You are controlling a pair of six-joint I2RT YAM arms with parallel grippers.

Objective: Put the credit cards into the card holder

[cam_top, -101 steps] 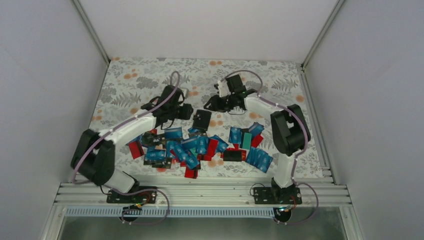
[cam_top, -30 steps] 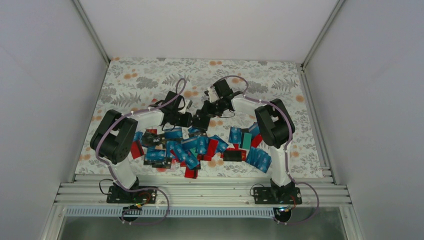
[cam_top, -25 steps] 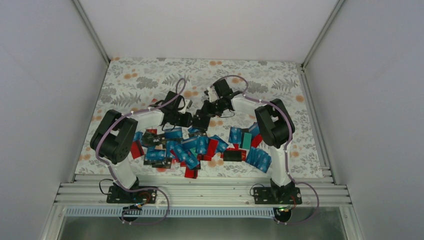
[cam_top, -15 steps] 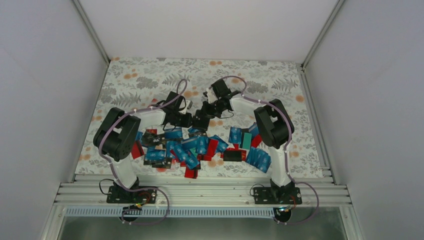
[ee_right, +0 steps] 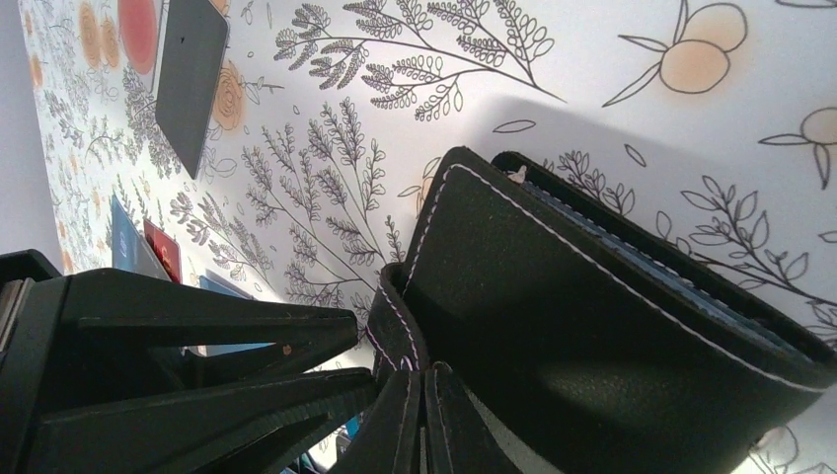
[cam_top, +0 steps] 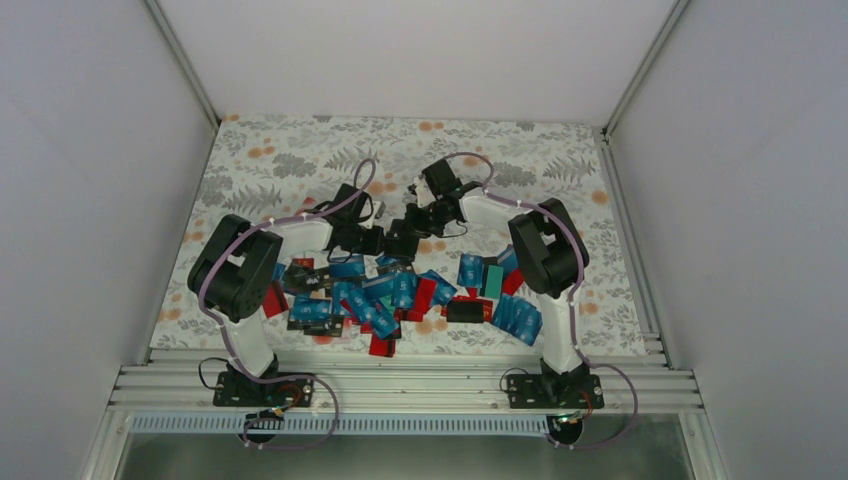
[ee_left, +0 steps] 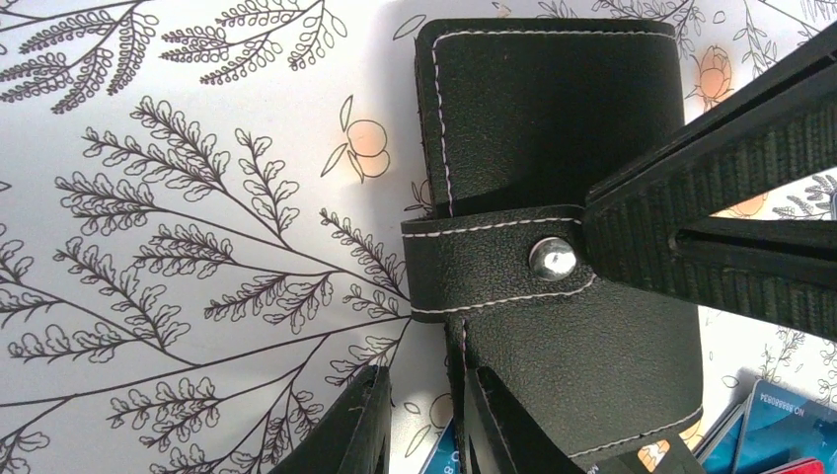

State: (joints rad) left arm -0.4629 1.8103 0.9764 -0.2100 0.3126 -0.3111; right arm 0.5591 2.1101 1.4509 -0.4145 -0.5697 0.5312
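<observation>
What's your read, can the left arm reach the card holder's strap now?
Probably yes: the left tool sits open at the card holder edge beside the strap, though the right tool crowds it.

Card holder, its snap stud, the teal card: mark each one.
card holder (ee_left: 553, 118), left wrist view, upper leather face.
snap stud (ee_left: 553, 259), left wrist view, centre of the metal button.
teal card (cam_top: 492, 279), top external view, middle of the card.
</observation>
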